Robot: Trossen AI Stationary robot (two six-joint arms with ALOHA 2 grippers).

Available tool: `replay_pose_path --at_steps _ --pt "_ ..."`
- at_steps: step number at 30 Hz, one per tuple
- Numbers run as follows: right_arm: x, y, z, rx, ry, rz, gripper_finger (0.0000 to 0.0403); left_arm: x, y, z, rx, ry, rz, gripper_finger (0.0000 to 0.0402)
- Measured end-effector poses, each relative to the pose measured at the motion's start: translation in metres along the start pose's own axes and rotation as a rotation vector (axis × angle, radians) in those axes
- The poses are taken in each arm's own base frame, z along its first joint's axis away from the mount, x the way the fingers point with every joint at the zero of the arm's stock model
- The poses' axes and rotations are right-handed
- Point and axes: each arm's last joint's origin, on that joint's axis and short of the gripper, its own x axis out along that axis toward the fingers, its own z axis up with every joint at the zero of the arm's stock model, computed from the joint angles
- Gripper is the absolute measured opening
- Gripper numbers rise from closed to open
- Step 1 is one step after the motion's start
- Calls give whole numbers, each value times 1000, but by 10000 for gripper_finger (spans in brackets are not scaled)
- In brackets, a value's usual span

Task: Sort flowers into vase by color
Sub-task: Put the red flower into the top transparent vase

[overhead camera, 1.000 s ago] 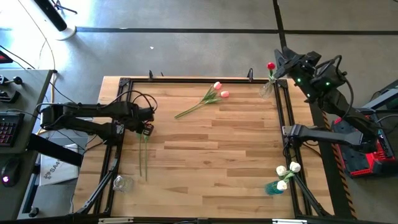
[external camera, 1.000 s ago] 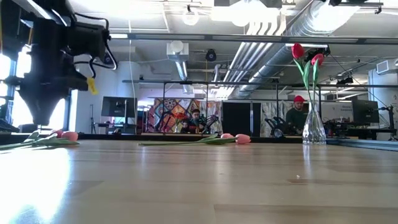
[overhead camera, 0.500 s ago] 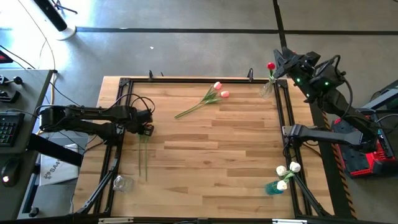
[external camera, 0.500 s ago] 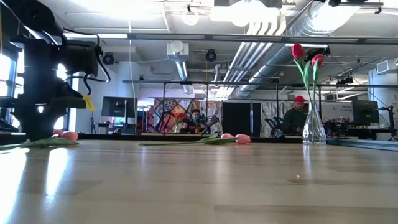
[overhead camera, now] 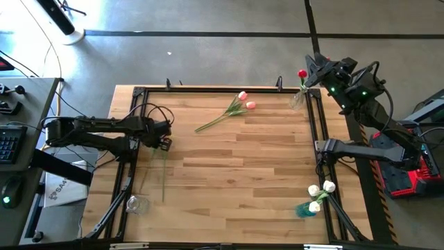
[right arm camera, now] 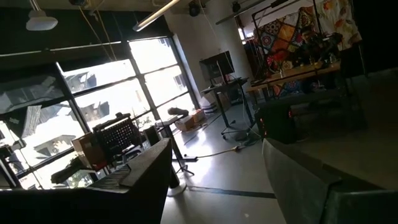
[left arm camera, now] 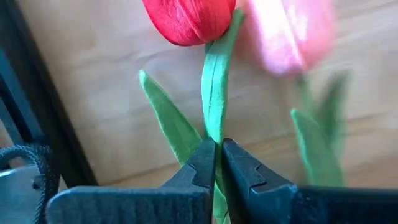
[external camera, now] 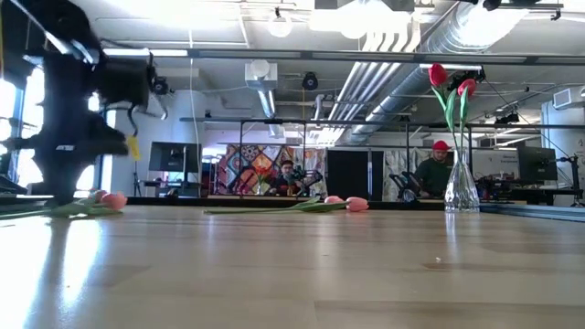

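Left gripper [left arm camera: 218,163] at the table's 9 o'clock edge pinches the red tulip [left arm camera: 189,18] stem. Right gripper fingers: cannot tell.

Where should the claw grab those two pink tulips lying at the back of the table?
On the bare green stems, below the soft heads, coming straight down: the pink tulips lie flat. The left claw pinches its red tulip likewise.
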Motion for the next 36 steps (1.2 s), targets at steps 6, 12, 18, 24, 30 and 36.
replay_pose_path --at_steps 6,12,18,24,30,36 --pt "2 0 -3 50 25 -3 238 -35 -18 19 62 -80 -113 1" --pt "11 1 -26 84 213 1 238 -75 -33 37 181 -210 -223 1" --pt "22 10 -42 131 370 167 238 -110 -60 62 456 -557 -468 0" --pt "33 20 -57 179 527 370 238 -147 -84 81 559 -944 -832 0" --pt "40 45 -70 153 544 540 238 -156 -104 95 532 -1129 -984 0" --pt "48 69 -86 120 531 632 238 -160 -141 115 613 -1084 -1059 0"
